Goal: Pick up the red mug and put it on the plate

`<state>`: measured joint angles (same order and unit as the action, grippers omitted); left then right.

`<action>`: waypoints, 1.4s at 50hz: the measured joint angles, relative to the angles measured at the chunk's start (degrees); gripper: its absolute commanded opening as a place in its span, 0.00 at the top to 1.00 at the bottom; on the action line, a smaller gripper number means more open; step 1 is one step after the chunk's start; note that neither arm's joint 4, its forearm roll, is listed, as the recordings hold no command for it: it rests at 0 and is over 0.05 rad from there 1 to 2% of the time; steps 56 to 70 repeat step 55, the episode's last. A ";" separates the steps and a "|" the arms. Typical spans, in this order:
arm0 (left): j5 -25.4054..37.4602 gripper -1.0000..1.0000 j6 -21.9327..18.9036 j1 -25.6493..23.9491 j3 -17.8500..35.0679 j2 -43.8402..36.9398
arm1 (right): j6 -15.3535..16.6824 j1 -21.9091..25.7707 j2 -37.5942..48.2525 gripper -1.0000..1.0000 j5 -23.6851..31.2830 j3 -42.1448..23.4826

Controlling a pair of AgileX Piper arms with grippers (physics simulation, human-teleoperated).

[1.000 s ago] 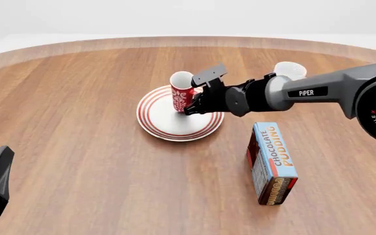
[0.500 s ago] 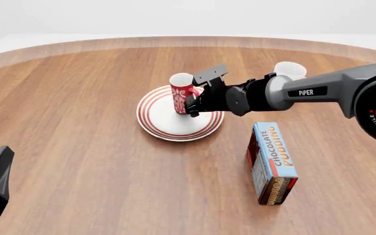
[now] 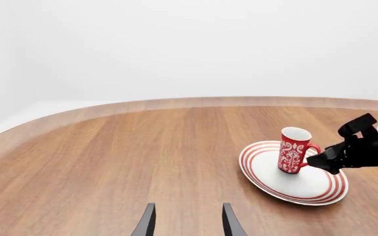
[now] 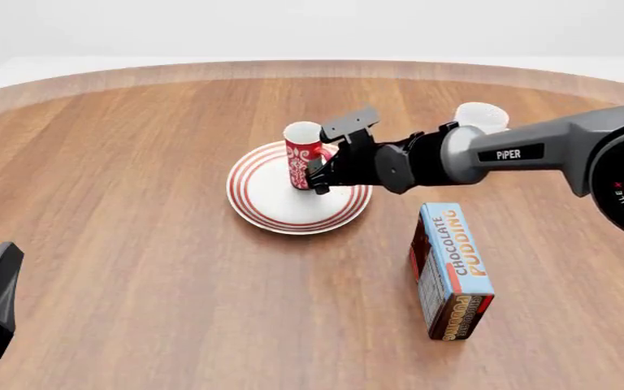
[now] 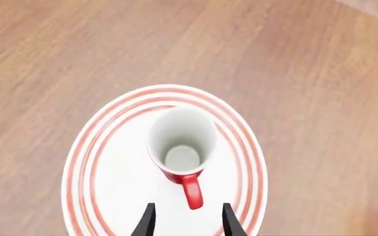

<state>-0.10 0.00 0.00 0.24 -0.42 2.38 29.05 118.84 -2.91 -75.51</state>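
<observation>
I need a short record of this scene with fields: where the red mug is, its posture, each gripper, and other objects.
red mug: on the plate, upright, handle towards the right gripper
right gripper: open, close to the handle, not holding it
left gripper: open, holding nothing, far from the plate
other objects: white mug, chocolate pudding box

Bright, even, diffuse light — soft faint shadows, no glare; renders sharp throughout, slightly soft in the right wrist view.
</observation>
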 measured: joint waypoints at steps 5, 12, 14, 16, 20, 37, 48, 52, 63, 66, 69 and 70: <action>0.00 0.00 0.00 0.00 0.00 0.00 | -0.78 0.59 -0.78 0.00 0.10 0.51; 0.00 0.00 0.00 0.00 0.00 0.00 | -1.73 1.53 -3.13 0.00 -0.08 2.15; 0.00 0.00 0.00 0.00 0.00 0.00 | -1.92 1.73 -3.93 0.00 -0.11 2.73; 0.00 0.00 0.00 0.00 0.00 0.00 | -2.07 1.92 -4.74 0.00 -0.13 3.31; 0.00 0.00 0.00 0.00 0.00 0.00 | -2.07 1.90 -6.69 0.00 0.03 4.51; 0.00 0.00 0.00 0.00 0.00 0.00 | -1.64 0.94 -15.00 0.00 1.24 9.37; 0.00 0.00 0.00 0.00 0.00 0.00 | -1.28 0.41 -20.65 0.00 1.78 12.88; 0.00 0.00 0.00 0.00 0.00 0.00 | -1.32 0.27 -22.85 0.00 1.78 14.39; 0.00 0.00 0.00 0.00 0.00 0.00 | -1.38 0.15 -24.55 0.00 1.79 15.59; 0.00 0.00 0.00 0.00 0.00 0.00 | -1.38 0.15 -24.55 0.00 1.79 15.59; 0.00 0.00 0.00 0.00 0.00 0.00 | -1.38 0.15 -24.55 0.00 1.79 15.59; 0.00 0.00 0.00 0.00 0.00 0.00 | -1.38 0.15 -24.55 0.00 1.79 15.59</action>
